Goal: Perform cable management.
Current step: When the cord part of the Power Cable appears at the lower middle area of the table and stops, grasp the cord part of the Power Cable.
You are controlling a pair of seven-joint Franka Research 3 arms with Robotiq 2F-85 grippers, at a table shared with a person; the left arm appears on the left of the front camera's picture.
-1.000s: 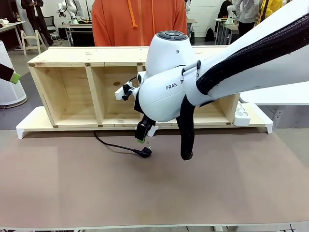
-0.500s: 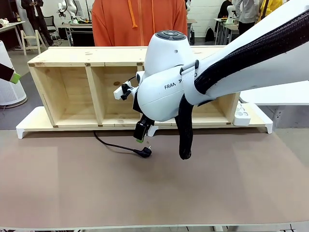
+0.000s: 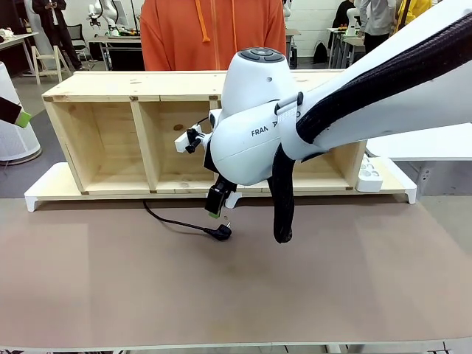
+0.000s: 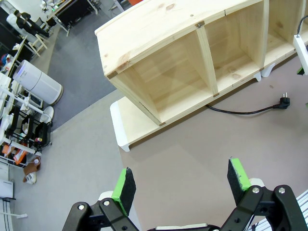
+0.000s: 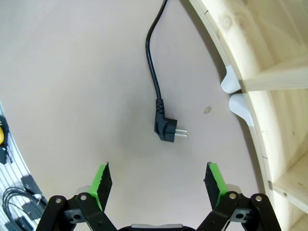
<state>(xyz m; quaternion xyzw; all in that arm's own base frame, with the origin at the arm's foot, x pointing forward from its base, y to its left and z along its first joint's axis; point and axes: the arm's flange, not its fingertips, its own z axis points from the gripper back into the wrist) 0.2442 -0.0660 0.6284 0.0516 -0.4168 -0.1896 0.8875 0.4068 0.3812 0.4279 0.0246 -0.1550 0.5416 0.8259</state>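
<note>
Right gripper jaws wide, empty, poised over table. Cable plug lies at 12 o'clock from its fingers, cord running toward wooden shelf. Left gripper likewise wide. We flag risk: pads pinch prongs off-centre, plug skids away.

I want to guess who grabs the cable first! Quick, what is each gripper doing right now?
Left gripper: open, holding nothing.
Right gripper: open, empty, over the plug of the cable.

Wooden shelf on brown table, white power strip beside it
</note>
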